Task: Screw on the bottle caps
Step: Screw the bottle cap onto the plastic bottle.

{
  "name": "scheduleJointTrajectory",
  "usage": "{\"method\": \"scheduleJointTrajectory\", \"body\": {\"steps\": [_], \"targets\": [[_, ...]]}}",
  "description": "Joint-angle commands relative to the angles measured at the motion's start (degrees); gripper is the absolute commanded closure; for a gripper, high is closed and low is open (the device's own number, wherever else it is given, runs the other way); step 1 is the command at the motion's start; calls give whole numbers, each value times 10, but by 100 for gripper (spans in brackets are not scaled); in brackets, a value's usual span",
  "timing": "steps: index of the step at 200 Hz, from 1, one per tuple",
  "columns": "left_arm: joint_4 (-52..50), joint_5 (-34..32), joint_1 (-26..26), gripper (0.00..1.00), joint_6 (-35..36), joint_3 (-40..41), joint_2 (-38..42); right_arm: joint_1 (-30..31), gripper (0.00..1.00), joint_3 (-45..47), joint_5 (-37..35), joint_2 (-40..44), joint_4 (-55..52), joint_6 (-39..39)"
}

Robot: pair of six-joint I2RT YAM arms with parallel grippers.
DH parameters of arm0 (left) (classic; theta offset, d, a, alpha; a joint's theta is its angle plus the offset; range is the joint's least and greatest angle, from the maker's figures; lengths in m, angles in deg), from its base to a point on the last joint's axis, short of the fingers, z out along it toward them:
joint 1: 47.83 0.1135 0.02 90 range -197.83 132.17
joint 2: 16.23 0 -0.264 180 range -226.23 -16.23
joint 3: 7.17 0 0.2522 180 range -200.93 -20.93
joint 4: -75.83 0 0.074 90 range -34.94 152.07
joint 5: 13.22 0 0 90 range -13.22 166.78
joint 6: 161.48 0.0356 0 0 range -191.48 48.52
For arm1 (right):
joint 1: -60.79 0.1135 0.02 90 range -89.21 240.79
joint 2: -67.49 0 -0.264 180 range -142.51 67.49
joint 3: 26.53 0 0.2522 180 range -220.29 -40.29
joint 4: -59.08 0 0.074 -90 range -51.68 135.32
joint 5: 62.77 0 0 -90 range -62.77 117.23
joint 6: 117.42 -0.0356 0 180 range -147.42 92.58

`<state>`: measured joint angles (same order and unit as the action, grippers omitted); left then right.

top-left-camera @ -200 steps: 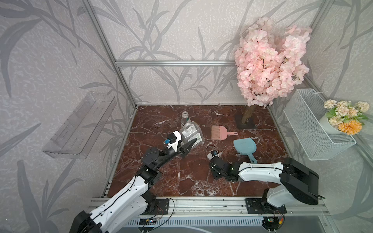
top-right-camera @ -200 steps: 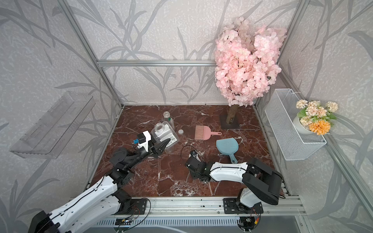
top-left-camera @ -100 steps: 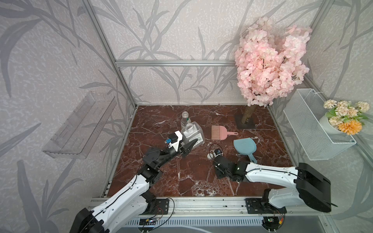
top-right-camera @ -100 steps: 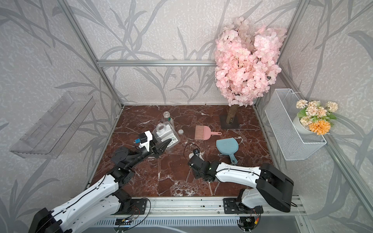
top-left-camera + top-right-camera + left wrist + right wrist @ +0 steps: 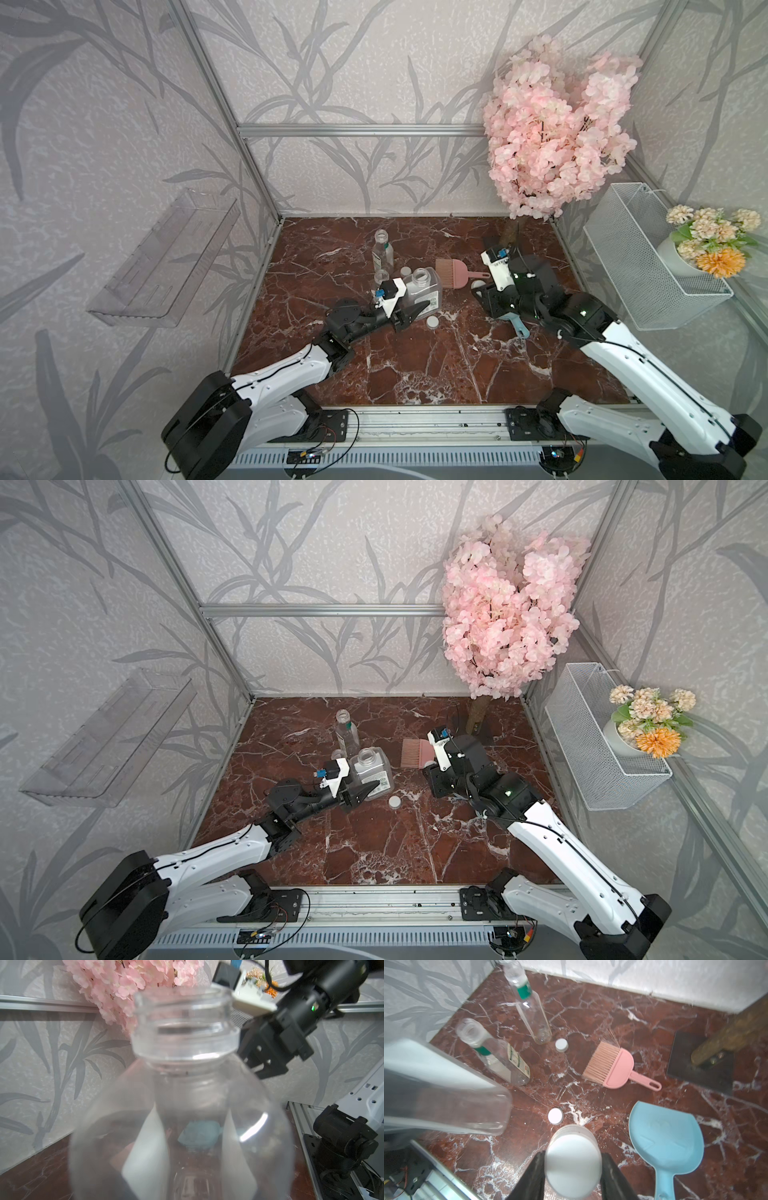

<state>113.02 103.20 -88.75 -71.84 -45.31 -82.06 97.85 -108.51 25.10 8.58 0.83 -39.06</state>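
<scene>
**Right gripper** (image 5: 573, 1154): clamped on the wide cap (image 5: 572, 1164), one jaw on each side of its ribbed wall. It is held clear of the desk (image 5: 415, 374).

**Left gripper** (image 5: 413, 311): appears closed low on the square bottle (image 5: 424, 289), which stands upright, uncapped, with its long axis vertical.

**Governing relation:** the bottle's open neck (image 5: 185, 1028) lies to the robot's left of the held cap. The two are near but apart. The right arm alone carries the cap, so the cap likely has to travel across and settle over the mouth.

**Loose stock:**
- Small cap (image 5: 561, 1045), beside the round bottle (image 5: 529, 1007).
- Second small cap (image 5: 555, 1116), in front of the square bottle.
- Second round bottle (image 5: 497, 1057), also open.

**View notes:** the right wrist view alone shows the clamp on the cap. The left wrist view alone shows the neck threads. Both top views show the gap between cap and neck.
</scene>
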Motion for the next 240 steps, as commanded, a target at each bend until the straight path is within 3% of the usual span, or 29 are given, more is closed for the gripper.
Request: {"method": "scheduleJointTrajectory", "body": {"steps": [1,40,94,240], "targets": [[64,-19,-21,79,17,-6,-27,-3,69,-76,45,-24,-106,62],[52,-45,-55,80,44,-25,-70,1,71,-189,105,-73,-172,74],[67,-64,-74,79,45,-44,-122,53,72,-286,85,-134,-239,105],[75,-66,-104,79,51,-62,-157,84,72,-315,52,-197,-259,138]]}}
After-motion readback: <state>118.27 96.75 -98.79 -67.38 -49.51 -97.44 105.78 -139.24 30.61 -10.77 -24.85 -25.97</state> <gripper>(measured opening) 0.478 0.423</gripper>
